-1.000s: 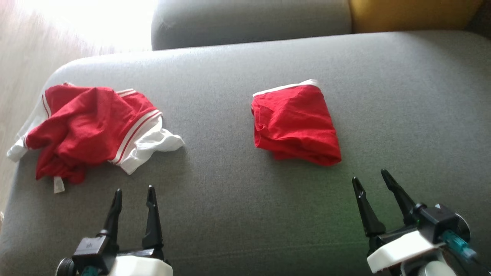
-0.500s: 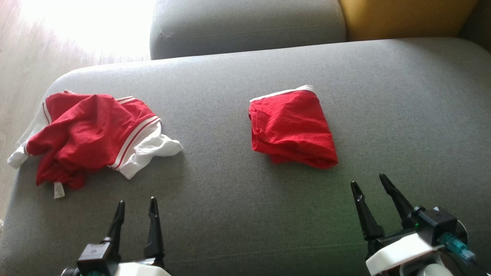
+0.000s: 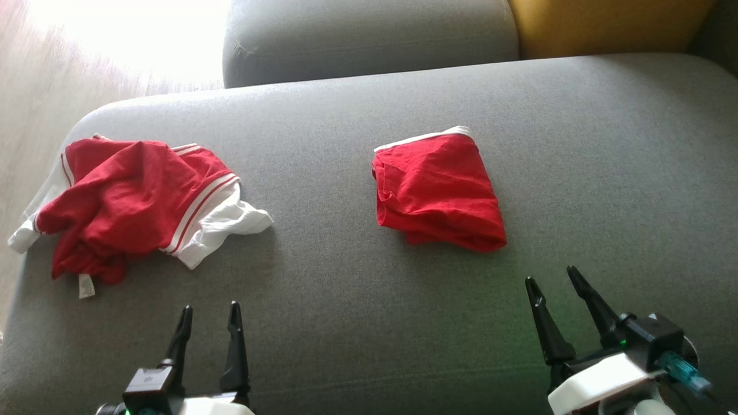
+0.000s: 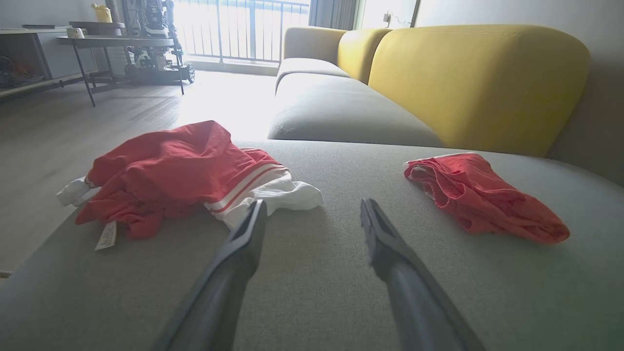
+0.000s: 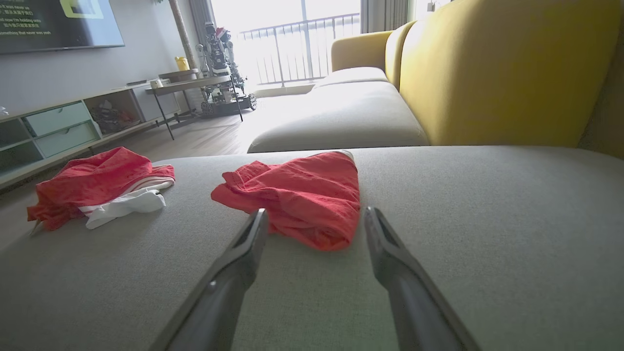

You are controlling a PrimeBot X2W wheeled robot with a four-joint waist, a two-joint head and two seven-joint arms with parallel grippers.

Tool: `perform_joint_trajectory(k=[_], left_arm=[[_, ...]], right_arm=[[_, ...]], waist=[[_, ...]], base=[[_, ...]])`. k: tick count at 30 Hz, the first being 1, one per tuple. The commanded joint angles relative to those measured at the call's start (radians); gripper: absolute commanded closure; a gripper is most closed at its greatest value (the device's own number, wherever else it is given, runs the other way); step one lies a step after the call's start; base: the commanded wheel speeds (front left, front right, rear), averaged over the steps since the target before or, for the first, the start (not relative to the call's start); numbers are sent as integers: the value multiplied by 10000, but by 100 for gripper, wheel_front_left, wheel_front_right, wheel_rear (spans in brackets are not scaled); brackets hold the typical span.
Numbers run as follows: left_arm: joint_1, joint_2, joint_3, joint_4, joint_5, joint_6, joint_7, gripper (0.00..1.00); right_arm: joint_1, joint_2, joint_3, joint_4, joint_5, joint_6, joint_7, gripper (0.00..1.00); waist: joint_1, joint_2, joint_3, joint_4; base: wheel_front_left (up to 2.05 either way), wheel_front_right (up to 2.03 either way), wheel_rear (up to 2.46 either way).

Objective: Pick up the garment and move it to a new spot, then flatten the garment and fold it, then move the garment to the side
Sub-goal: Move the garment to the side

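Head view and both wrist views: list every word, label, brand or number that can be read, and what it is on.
Screen on the wall: lines of pale text, too small and blurred to read.
White tag on the crumpled red-and-white garment: print too small to read.
Nothing legible otherwise.

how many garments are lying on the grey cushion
2. A crumpled red-and-white garment lies at the left edge of the grey cushion; a folded red garment lies near its middle. Others could be folded inside either.
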Motion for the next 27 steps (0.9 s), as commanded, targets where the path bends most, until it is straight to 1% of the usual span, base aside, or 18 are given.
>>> perform_joint_trajectory(k=[1,6,9,11,15,16,17,19,22,27], left_arm=[[-385,-59,235,-254,110,92,-51,0],[-456,-59,125,-201,71,102,-51,0],[-555,-59,17,-192,84,97,-51,0],[-651,-59,-56,-183,170,120,-51,0],[-1027,-59,-218,-281,293,129,-51,0],[-1131,-59,-255,-293,317,121,-51,0],[-1321,-59,-315,-300,358,124,-51,0],[-1485,-59,-364,-296,389,120,-51,0],[-1728,-59,-437,-249,426,73,-51,0],[-2124,-59,-557,-174,460,-16,-51,0]], right_arm=[[-300,10,260,-228,134,-2,-93,0],[-986,10,346,258,466,-2,-93,0],[-1661,10,497,878,753,-2,-93,0],[-2219,10,534,1455,1114,-2,-93,0],[-3537,10,304,2752,2517,-2,-93,0],[-3880,10,225,3158,2731,-2,-90,0],[-4586,11,76,3973,3025,-2,19,0],[-5259,-23,-48,4720,3052,-2,288,0],[-6140,-269,-82,5625,3191,-2,691,0],[-7263,-759,-33,6723,3694,-2,1319,0]], waist=[[0,0,18,-2],[0,0,168,3],[0,0,308,64],[0,0,470,148],[0,0,1016,459],[0,0,1154,542],[0,0,1411,697],[0,0,1671,823],[0,0,2035,992],[0,0,2574,1234]], base=[[0,0,0],[0,0,0],[0,0,0],[0,0,0],[0,0,0],[0,0,0],[0,0,0],[0,0,0],[0,0,0],[0,0,0]])
